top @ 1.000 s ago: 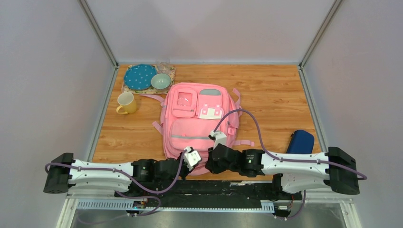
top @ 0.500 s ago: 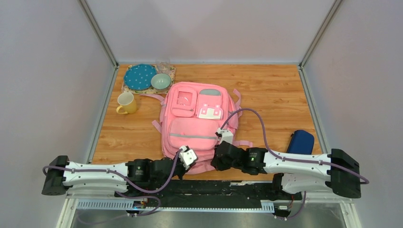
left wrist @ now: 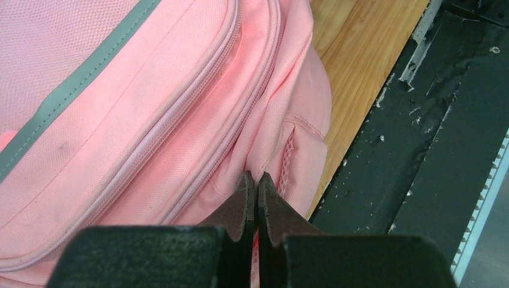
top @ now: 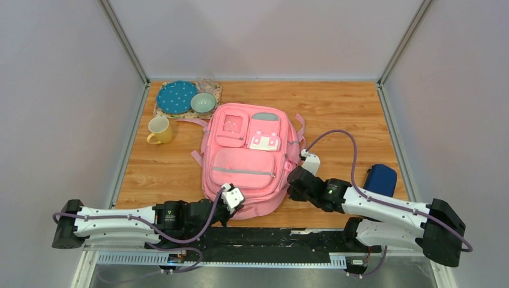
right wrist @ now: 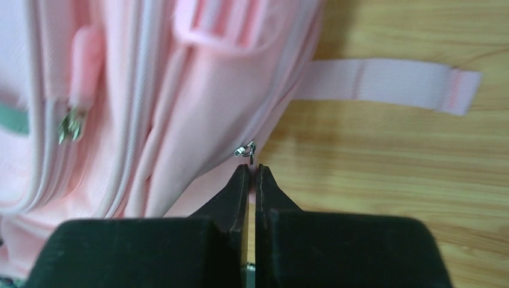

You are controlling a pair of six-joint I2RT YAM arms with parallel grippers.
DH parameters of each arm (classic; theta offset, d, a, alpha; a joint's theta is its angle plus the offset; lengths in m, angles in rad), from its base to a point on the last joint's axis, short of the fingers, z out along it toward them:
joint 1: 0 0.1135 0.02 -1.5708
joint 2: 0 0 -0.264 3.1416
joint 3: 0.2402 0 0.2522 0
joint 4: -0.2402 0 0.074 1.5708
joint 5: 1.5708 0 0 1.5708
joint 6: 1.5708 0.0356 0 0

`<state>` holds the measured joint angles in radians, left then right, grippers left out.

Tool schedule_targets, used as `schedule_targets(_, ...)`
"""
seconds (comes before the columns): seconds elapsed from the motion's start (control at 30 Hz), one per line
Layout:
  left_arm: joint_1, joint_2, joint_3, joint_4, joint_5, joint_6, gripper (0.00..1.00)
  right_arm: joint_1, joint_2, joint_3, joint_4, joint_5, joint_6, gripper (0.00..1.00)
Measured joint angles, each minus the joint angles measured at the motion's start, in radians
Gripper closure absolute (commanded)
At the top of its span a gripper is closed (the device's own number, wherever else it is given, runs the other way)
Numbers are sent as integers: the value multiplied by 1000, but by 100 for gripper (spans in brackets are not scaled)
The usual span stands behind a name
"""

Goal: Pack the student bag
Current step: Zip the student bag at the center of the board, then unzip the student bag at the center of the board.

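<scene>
Top external: pink bag lies flat mid-tabletop, left tool at its near edge, right tool against its right side

Left wrist: tool closed narrow, nipping a seam fold at the bag's corner

Right wrist: tool closed narrow on the bag's pink tab just under a zip pull, strap beyond

Bright, even overhead light floods the tabletop; the student bag casts a soft shadow beside it; the right wrist view is slightly blurred.
</scene>
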<state>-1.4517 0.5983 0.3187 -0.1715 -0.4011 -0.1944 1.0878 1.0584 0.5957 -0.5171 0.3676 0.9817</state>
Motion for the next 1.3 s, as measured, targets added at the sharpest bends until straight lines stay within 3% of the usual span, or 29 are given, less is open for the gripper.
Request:
schedule_targets(0.23, 2, 0, 0, -5, 21, -18, 100, -201, -44, -13, 6, 2, -42, 100)
schedule_targets(0.47, 2, 0, -3, -3, 43, -31, 100, -237, -69, -40, 27, -30, -61, 100)
schedule_targets(0.63, 1, 8, -17, 13, 79, -42, 100, -238, -253, -126, -11, -56, -6, 100)
schedule_targets(0.83, -1, 11, -26, 35, 72, -61, 100, -238, -549, -172, -185, -63, 78, 100)
schedule_targets(0.97, 8, -11, -31, -14, 22, -88, 100, -241, -603, -174, -241, -57, 95, 100)
schedule_targets(1.1, 58, -50, -42, -100, -15, -112, 100, -251, -545, -177, -266, -43, 80, 68)
schedule_targets(1.2, 77, -55, -43, -135, -31, -124, 100, -253, -524, -176, -260, -44, 39, 58)
schedule_targets(1.3, 79, -39, -43, -156, -47, -143, 100, -253, -525, -175, -220, -53, -37, 55)
